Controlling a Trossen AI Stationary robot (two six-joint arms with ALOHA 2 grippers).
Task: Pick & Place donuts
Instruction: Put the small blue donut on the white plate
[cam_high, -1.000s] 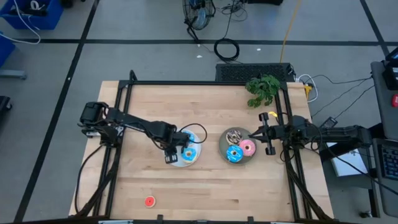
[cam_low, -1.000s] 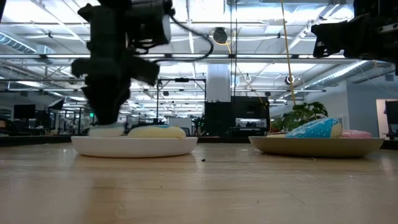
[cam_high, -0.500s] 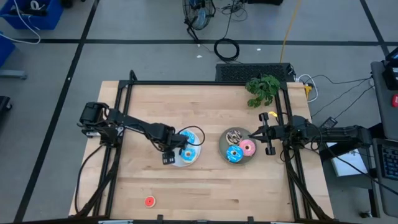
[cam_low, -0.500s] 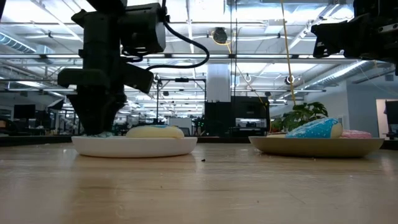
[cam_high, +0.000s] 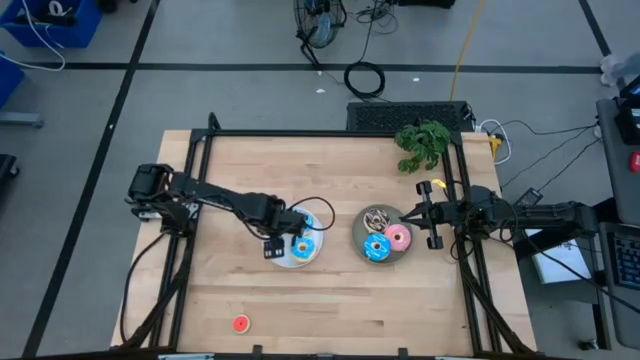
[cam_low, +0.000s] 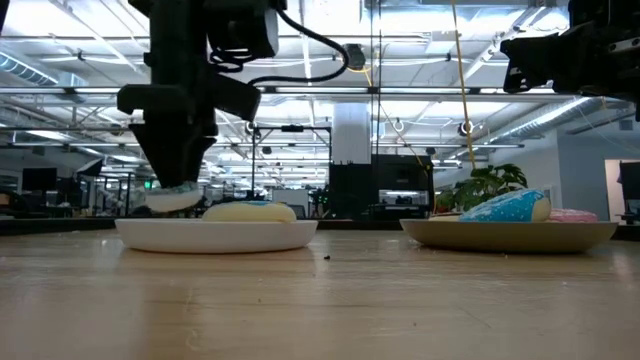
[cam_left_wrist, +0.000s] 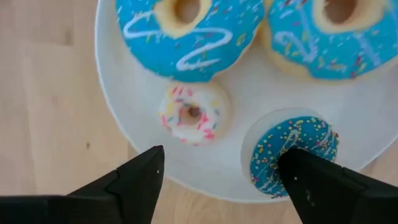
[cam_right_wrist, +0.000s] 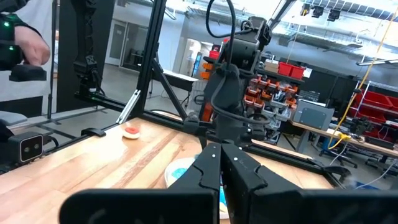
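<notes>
Left hand (cam_left_wrist: 217, 180): fingers apart above white plate (cam_left_wrist: 230, 155); centre over white donut (cam_left_wrist: 194, 112), then descend.
Right hand (cam_high: 432, 213): fingers together, waiting by right edge.

High view looks straight down, far off, covers the whole bench (cam_high: 330, 300) and both arms. Low view sits at bench-top height, faces level into the room; shares the white plate (cam_low: 215, 234) and grey plate (cam_low: 510, 235) with the high view. Left wrist view is very close, just above the white plate below the left gripper (cam_left_wrist: 217, 180). Right wrist view faces across the bench toward the left arm.
</notes>
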